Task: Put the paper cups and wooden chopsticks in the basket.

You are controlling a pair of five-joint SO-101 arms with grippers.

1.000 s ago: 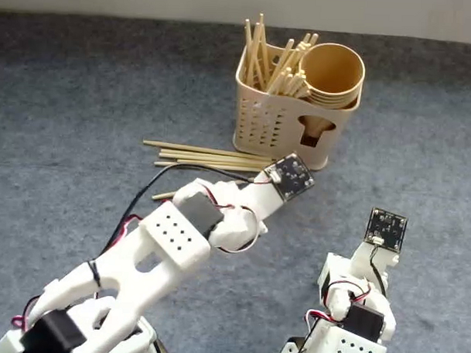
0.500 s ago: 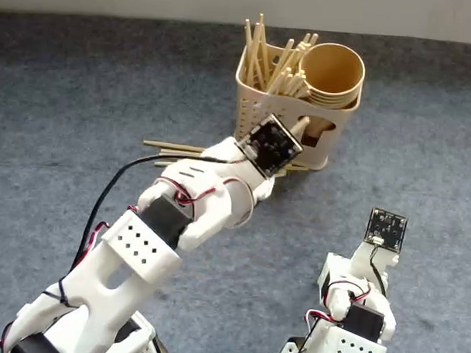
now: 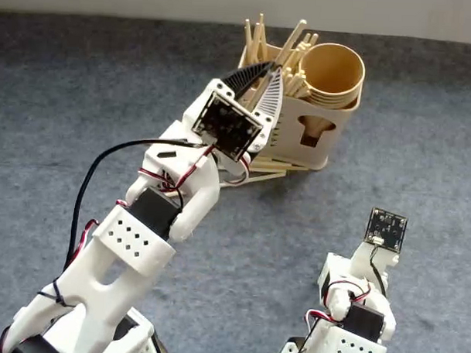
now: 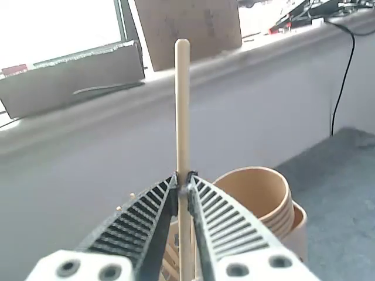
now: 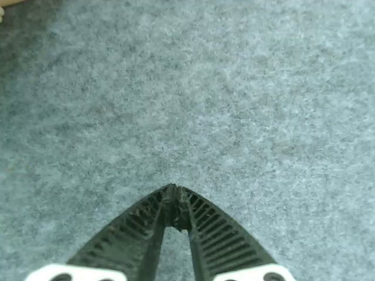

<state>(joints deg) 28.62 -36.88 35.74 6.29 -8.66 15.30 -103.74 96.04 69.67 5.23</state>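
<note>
Left pincer [image 4: 183, 180] was clenched on one chopstick [image 4: 182, 105], held upright over the basket [image 3: 323, 145], just beside the stacked paper cups [image 3: 332, 71].

Risks:
- The grip looked like a thin pinch at the very tips, so the stick could pivot or slip before release and land outside.
- The basket's chopstick side was crowded with standing sticks [image 3: 258, 46]. The incoming end could jam on them or lever one out.
- An arm coming in low could shove the basket.

Hard to make out:
- Loose chopsticks [image 3: 268, 169] lay on the surface [image 3: 75, 101] against the basket's foot, partly under the left arm — count unclear.
- The held stick's lower end was hidden between the fingers, so it couldn't be told whether it had entered the basket.

Right pincer [image 5: 174, 206] was closed on nothing, low over bare surface.
</note>
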